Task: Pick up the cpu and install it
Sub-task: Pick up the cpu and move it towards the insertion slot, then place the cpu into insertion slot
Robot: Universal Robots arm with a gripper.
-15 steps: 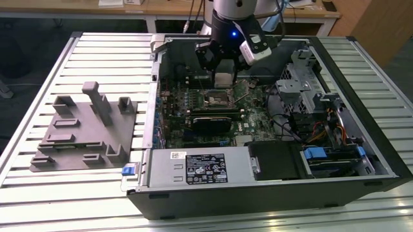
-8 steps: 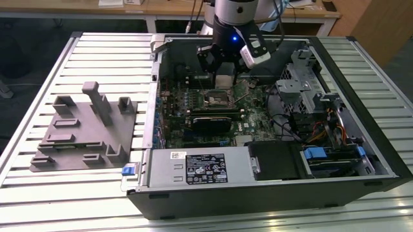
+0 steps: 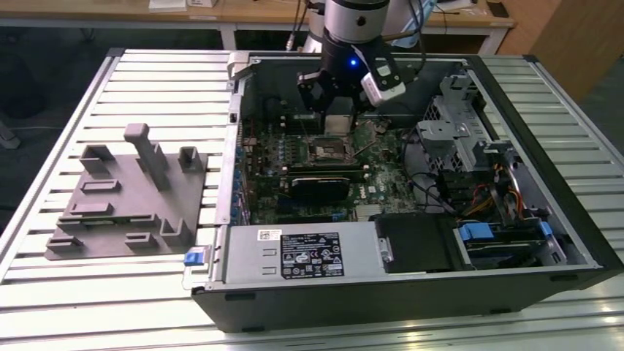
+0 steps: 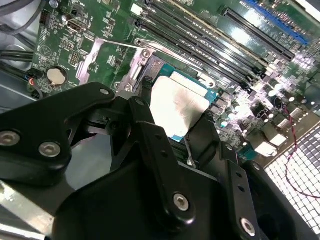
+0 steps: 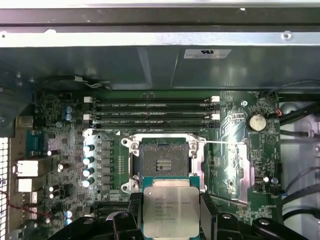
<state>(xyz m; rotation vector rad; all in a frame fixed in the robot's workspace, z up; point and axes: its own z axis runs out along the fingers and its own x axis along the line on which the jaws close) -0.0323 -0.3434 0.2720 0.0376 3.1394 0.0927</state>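
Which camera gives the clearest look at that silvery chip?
The first wrist view: the cpu faces it squarely, held between the jaws beside the open socket. The second wrist view catches it slanted, partly behind the jaws. In the exterior view the arm partly hides it.

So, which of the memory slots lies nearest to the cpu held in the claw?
The slot next to the empty socket, farthest from the case wall; the others lie beyond it, away from the cpu.

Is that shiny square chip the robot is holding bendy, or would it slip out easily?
The chip is probably stiff: it lies flat in the gripper without sagging. It looks thin, so it is likely light. Its smooth metal top may be slippery, and the gripper holds it by its edges.
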